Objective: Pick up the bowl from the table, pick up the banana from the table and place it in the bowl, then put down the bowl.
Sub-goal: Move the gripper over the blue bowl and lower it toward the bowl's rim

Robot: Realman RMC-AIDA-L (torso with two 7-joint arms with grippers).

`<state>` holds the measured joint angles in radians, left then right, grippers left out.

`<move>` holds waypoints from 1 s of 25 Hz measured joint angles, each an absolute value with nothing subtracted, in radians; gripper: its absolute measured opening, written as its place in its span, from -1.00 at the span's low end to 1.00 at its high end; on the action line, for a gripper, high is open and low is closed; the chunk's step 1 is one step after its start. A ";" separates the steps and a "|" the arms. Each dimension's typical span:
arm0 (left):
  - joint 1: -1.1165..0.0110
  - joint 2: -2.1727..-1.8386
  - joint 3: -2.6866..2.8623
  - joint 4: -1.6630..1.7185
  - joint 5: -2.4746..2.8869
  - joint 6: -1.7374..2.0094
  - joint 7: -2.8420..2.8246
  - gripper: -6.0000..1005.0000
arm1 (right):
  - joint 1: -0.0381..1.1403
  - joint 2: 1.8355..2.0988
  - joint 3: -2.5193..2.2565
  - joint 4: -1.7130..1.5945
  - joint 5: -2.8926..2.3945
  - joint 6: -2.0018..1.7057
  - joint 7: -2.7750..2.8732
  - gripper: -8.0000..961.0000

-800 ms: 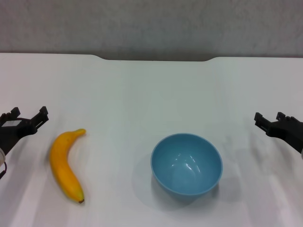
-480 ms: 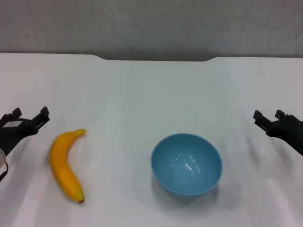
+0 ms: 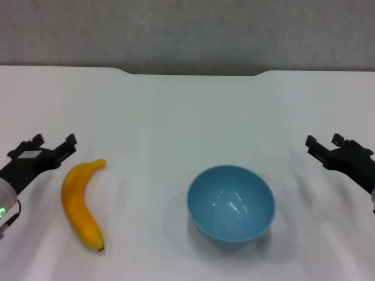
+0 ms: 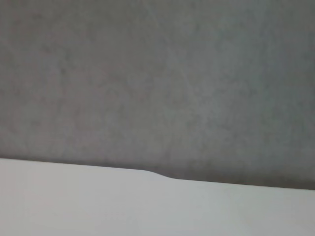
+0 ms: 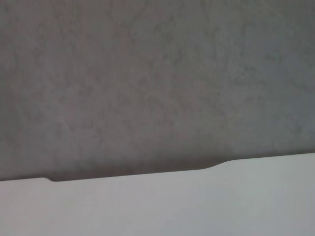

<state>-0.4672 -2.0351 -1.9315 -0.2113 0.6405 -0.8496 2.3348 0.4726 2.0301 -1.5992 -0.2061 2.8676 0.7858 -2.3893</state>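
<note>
A light-blue bowl sits upright on the white table, right of centre near the front. A yellow-orange banana lies at the front left, its dark tip toward me. My left gripper hovers open just left of the banana's far end, nothing between its fingers. My right gripper is open at the right edge, well to the right of the bowl. Both wrist views show only the table's far edge and the grey wall.
A shallow notch cuts into the table's far edge, with a grey wall behind it. White tabletop stretches between the banana and the bowl and across the far half.
Both grippers have moved inward: the left one to the right toward the banana, the right one slightly left toward the bowl. Bowl and banana have not moved.
</note>
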 joint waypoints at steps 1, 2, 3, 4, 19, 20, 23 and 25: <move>-0.462 -2.035 -1.910 -0.229 0.641 -0.842 2.328 0.71 | 0.471 2.029 -1.610 -0.213 2.867 0.785 -2.378 0.54; -0.452 -2.034 -1.885 -0.256 0.641 -0.828 2.318 0.71 | 0.465 2.027 -1.625 -0.227 2.867 0.785 -2.362 0.53; -0.436 -2.034 -1.852 -0.298 0.640 -0.809 2.301 0.70 | 0.458 2.024 -1.640 -0.244 2.866 0.784 -2.345 0.53; -0.421 -2.034 -1.828 -0.333 0.641 -0.789 2.278 0.70 | 0.450 2.022 -1.652 -0.263 2.863 0.782 -2.331 0.53; -0.176 -2.023 -1.525 -1.035 0.998 -0.334 1.766 0.58 | 0.250 2.008 -1.660 -0.918 2.106 0.438 -1.667 0.53; -0.174 -2.021 -1.522 -1.052 1.047 -0.328 1.705 0.58 | 0.247 2.007 -1.654 -0.943 2.028 0.435 -1.589 0.53; -0.172 -2.018 -1.526 -1.091 1.229 -0.326 1.502 0.59 | 0.246 2.005 -1.626 -1.017 1.774 0.444 -1.341 0.53; -0.176 -2.015 -1.533 -1.117 1.379 -0.332 1.347 0.59 | 0.245 2.005 -1.614 -1.064 1.600 0.458 -1.187 0.53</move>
